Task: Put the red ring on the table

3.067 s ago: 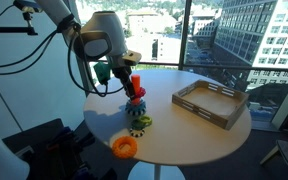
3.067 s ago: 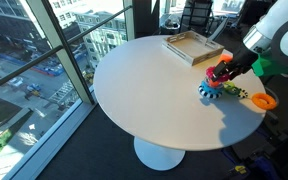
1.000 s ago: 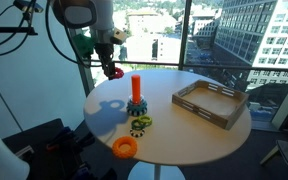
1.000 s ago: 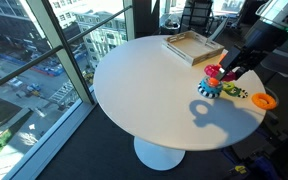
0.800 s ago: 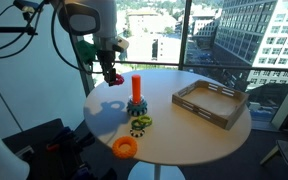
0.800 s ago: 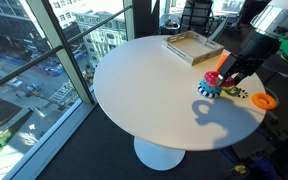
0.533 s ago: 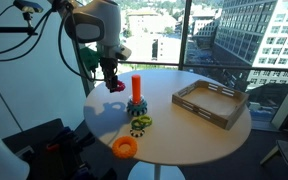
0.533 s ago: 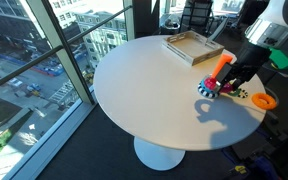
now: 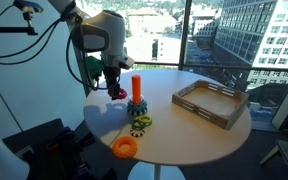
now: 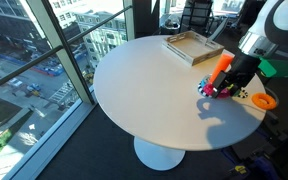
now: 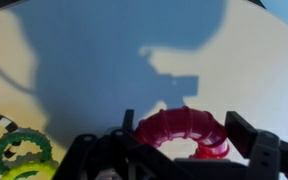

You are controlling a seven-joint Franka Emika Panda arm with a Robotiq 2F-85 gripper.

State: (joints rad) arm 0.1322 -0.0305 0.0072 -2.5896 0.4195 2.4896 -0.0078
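Observation:
My gripper (image 9: 115,92) is shut on the red ring (image 11: 182,133), a ribbed magenta donut held between the two black fingers (image 11: 179,145). The ring shows in both exterior views (image 9: 117,92) (image 10: 214,92) just above the round beige table (image 9: 179,125) (image 10: 149,85), beside the upright orange-red peg (image 9: 136,87) (image 10: 220,68) on its blue toothed base. In the wrist view the table top (image 11: 104,60) lies close below, darkened by the gripper's shadow.
An orange ring (image 9: 125,147) (image 10: 263,101) lies near the table edge. Green and yellow rings (image 9: 139,124) (image 11: 17,152) lie next to the peg base. A rectangular wooden tray (image 9: 211,103) (image 10: 192,47) stands on the far side.
The gripper has moved sideways with the red ring to beside the peg, still shut on the ring.

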